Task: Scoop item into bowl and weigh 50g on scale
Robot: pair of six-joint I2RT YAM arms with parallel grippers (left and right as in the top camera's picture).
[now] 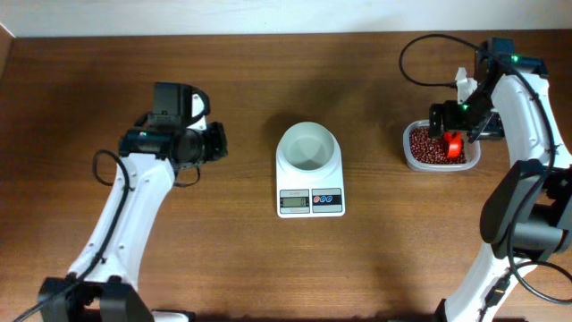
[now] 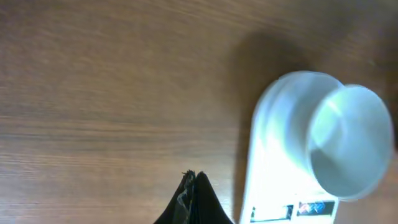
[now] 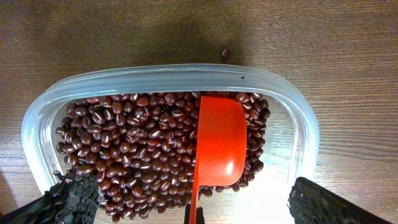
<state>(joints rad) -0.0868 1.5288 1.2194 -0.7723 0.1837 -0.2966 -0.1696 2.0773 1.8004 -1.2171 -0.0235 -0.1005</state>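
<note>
A: where's the item, how will it handle?
B: beans (image 3: pixel 130 149) sit in the clear container (image 3: pixel 174 78) at the right side of the bench (image 1: pixel 223 268), 1 stray bean (image 3: pixel 225 53) on the wood just beyond it. Tiny, hard, light and loose, so they'll roll and spill off anything tilted. No pinching them direct. My call: go through the scoop (image 3: pixel 219 143)
A: scoop position?
B: lying on top of the beans, cup toward the container's far wall, cup looks empty. Rigid smooth plastic, light, probably slippery. Take it by the handle (image 3: pixel 194 202), the thin strip running back toward the wrist
A: jaws?
B: right jaws spread fully wide, holding nothing. Handle lies about midway between the 2 pads, touching neither, so closing should land on it. Height above the handle: can't tell from the wrist view
A: left?
B: left jaws shut tight, empty, over bare bench left of the scale (image 1: pixel 311 201)
A: target?
B: bowl (image 1: pixel 308 146) sits on the scale, empty, mid-bench, well apart from the container. Long carry, so keep the scoop level or beans go overboard
</note>
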